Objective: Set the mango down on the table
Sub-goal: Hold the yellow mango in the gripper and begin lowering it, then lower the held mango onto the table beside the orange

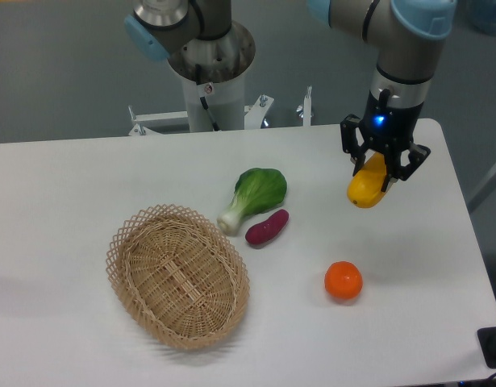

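Camera view from the front shows the mango [367, 189] pinched between my fingers [356, 153], near the right edge of the table [86, 169], toward its far right corner. It is a smooth, yellow-orange oval, glossy, its upper part hidden inside my gripper [381, 167] and its rounded lower end sticking out below and tilted to the left. That end hangs well clear of the white top.

My arm comes in from the upper right, the wrist pointing almost straight down over the fruit, with a small blue light glowing on the black gripper body. The fingers close on the mango from both sides.

Nearer the front edge, below the mango, a round orange [343, 280] sits on the tabletop. Around the middle lie a green bok choy [254, 196] and, just beside it, a purple sweet potato [267, 227]. A woven basket [177, 274] rests toward the front left, well apart from me.
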Controlling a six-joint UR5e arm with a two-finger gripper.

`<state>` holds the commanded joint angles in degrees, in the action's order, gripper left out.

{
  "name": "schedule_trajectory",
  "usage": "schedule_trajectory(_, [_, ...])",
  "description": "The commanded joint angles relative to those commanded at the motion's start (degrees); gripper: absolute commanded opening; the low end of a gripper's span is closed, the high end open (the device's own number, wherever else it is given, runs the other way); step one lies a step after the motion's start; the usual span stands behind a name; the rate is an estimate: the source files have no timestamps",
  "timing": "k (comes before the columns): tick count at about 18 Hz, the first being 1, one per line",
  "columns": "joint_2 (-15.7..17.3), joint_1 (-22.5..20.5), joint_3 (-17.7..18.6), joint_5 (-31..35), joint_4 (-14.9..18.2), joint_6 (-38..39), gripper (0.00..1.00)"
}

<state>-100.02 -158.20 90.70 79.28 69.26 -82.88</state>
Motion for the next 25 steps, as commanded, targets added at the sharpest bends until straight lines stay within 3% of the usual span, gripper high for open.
schedule_trajectory(9, [0.0,-0.4,1.0,0.0,-0.4,-0.3,0.55])
schedule_trajectory(15, [-0.3,0.2,3.8,0.0,-1.9,-1.4,0.55])
schedule_trajectory(18, [-1.1,-0.1,5.1,0.0,-6.9,-2.7,0.55])
schedule_trajectory(22, [-6.2,0.0,6.9,0.2,-15.7,-3.9,0.54])
schedule_trajectory(25, [-9.6,0.2,7.6,3.7,-19.7,-11.0,0.55])
